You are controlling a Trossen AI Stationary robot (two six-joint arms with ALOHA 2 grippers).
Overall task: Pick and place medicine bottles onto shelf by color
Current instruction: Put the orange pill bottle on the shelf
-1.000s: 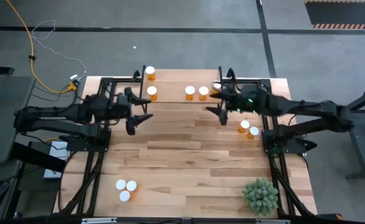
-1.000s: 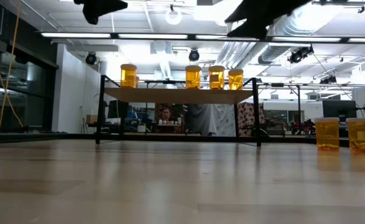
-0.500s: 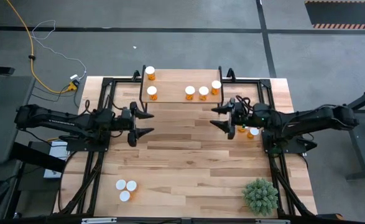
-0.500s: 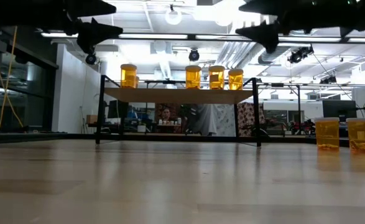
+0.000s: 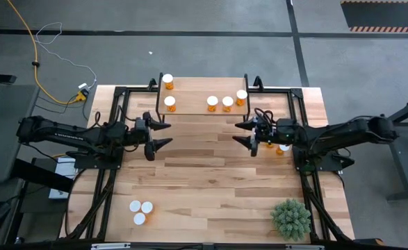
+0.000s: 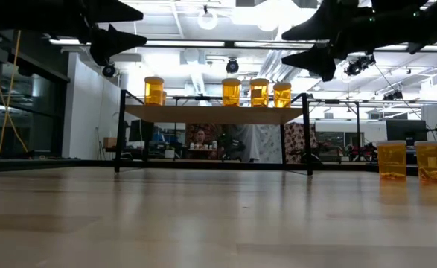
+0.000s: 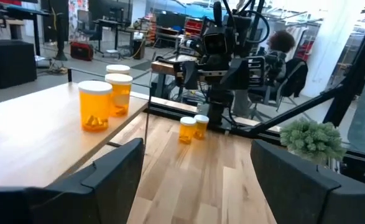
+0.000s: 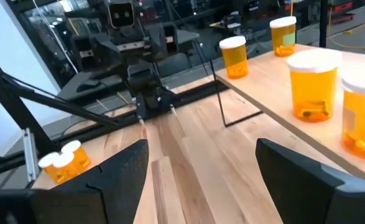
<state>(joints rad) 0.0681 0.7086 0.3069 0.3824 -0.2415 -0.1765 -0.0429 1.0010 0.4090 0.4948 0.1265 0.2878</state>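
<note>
High view: five bottles (image 5: 213, 103) on shelf (image 5: 193, 104)

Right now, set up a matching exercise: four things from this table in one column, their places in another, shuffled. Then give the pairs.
Things:
1. shelf
2. green plant
3. three-bottle cluster
4. left claw

Places:
A. near right corner of the table
B. near left part of the table
C. far middle of the table, five bottles on it
D. above the table in front of the shelf's left end, open and empty

Pairs: 1-C, 2-A, 3-B, 4-D
</note>
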